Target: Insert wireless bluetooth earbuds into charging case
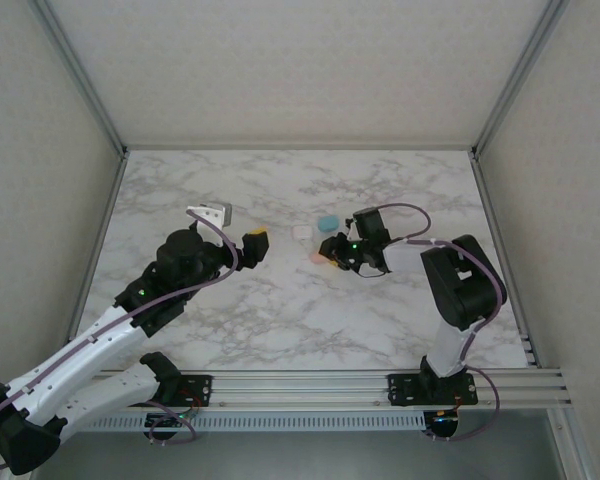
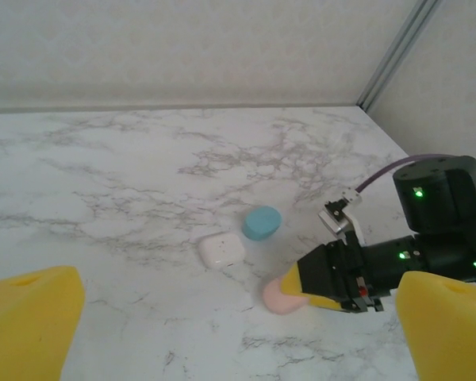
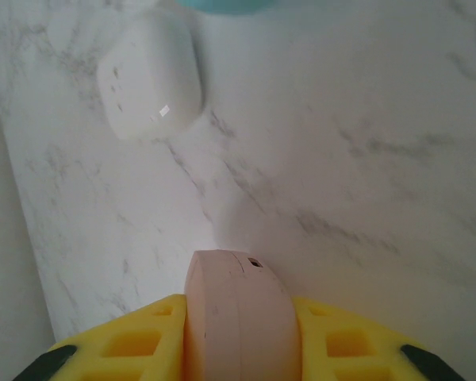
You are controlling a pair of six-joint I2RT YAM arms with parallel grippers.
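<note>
Near mid-table, right gripper [image 1: 332,251] is clamping the pink case [image 3: 236,305], likely steadying it for loading; left gripper [image 2: 238,321] is hovering wide open.

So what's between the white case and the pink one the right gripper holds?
Just bare marble table; the right wrist view shows that stretch between the white case and the pink case.

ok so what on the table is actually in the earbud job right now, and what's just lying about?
In the job:
- pink case, clamped in the right gripper
- left gripper, open, holding nothing

Lying about:
- teal case, untouched
- white case, untouched
Either may be needed later; can't tell.
</note>
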